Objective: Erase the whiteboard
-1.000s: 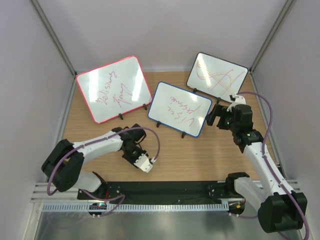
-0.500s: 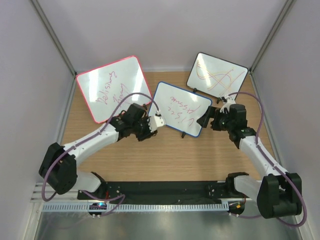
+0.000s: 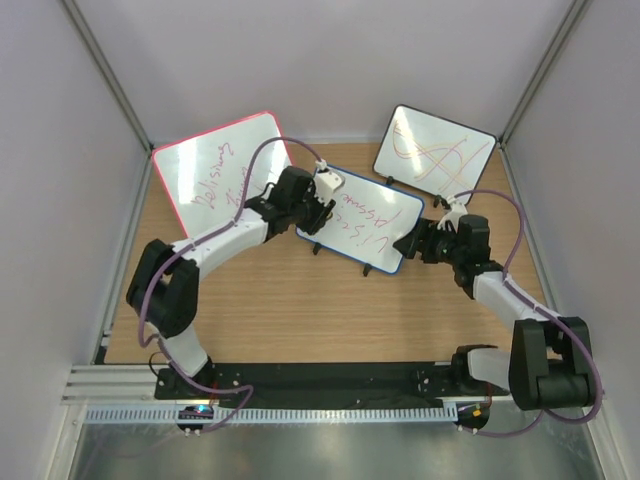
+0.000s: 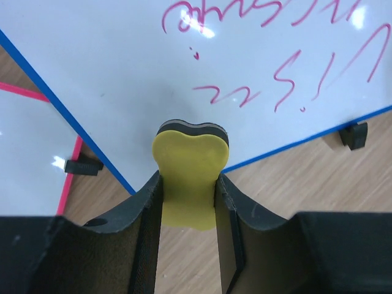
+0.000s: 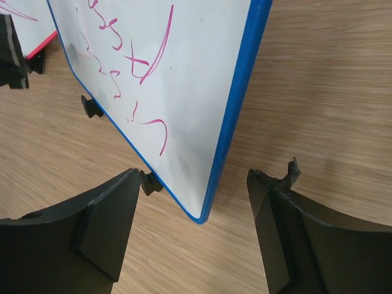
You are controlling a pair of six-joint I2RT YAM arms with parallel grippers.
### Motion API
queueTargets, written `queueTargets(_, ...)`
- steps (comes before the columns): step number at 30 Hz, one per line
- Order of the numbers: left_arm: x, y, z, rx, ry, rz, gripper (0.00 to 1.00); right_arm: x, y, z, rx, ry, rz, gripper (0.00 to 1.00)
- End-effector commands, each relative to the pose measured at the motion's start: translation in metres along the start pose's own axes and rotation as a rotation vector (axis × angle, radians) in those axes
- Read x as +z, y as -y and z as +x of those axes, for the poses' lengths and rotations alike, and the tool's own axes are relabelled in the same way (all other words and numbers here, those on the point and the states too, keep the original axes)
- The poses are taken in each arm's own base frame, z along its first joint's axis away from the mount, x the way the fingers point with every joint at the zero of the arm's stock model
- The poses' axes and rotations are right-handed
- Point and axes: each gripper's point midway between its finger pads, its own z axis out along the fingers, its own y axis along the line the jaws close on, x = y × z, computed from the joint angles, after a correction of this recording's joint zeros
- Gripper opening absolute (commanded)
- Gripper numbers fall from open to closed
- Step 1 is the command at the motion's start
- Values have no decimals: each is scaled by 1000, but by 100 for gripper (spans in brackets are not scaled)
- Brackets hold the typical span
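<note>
The whiteboard (image 3: 360, 218) has a blue frame, black feet and red handwriting, and stands tilted mid-table. My left gripper (image 3: 325, 200) is at its left end, shut on a yellow eraser (image 4: 190, 177). The eraser's dark felt edge is at the board's face (image 4: 245, 61), below the writing; I cannot tell whether it touches. My right gripper (image 3: 408, 243) is open at the board's right end. In the right wrist view its fingers (image 5: 104, 214) stand on either side of the board's lower corner (image 5: 205, 211), apart from it.
A larger pink-framed board (image 3: 225, 175) with red writing stands at the back left, close behind my left gripper. A black-framed board (image 3: 435, 147) with orange and red scribbles stands at the back right. Enclosure walls close in both sides and the back.
My left arm has swung from the near table up to the blue board's left end with the eraser. My right gripper has moved left to the board's right corner.
</note>
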Motion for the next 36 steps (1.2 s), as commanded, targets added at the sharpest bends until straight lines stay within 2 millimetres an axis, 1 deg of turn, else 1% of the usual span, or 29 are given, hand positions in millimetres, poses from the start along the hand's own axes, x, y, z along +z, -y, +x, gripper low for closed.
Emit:
queueTargets(1,4,-18,-45,-28,109,-73,0,4,-8,-20,-79,67,-48,79)
queueTargets(5,13,-26,-57,-7,142,-103,0,7,-4,-20,-82,71,-39,78)
queueTargets(7,19,-29,-60,8,142,-111,0,10,-4,-17,-76,57,-45,75)
queueTargets(9,24,-30,-62,13,145,-112,0,12,-4,-17,-74,55,-55,73)
queueTargets(11,29,-31,-67,15,152,-114,0,13,-3,-19,-76,61,-54,68)
queueTargets(15,42,-38,-74,15,156,-141,0,16,-3,-17,-72,63,-59,68)
queueTargets(16,44,-40,-76,15,156,-149,0,17,-4,-17,-69,58,-69,65)
queueTargets(18,49,-39,-76,32,153,-146,0,18,-5,-18,-73,57,-80,65)
queueTargets(26,59,-28,-77,78,159,-131,1,17,-7,-15,-77,48,-92,60)
queueTargets(27,60,-25,-78,86,161,-127,1,17,-8,-15,-78,48,-95,57)
queueTargets(29,62,-27,-80,96,159,-152,2,17,-8,-15,-78,49,-97,53)
queueTargets(30,63,-26,-81,109,158,-162,2,17,-8,-14,-77,48,-96,49)
queueTargets(31,67,-26,-81,114,153,-168,2,16,-8,-14,-77,47,-99,47)
queueTargets(32,69,-26,-80,121,148,-175,0,16,-8,-14,-78,46,-101,47)
queueTargets(36,78,-23,-73,140,126,-183,0,18,-12,-13,-87,38,-132,42)
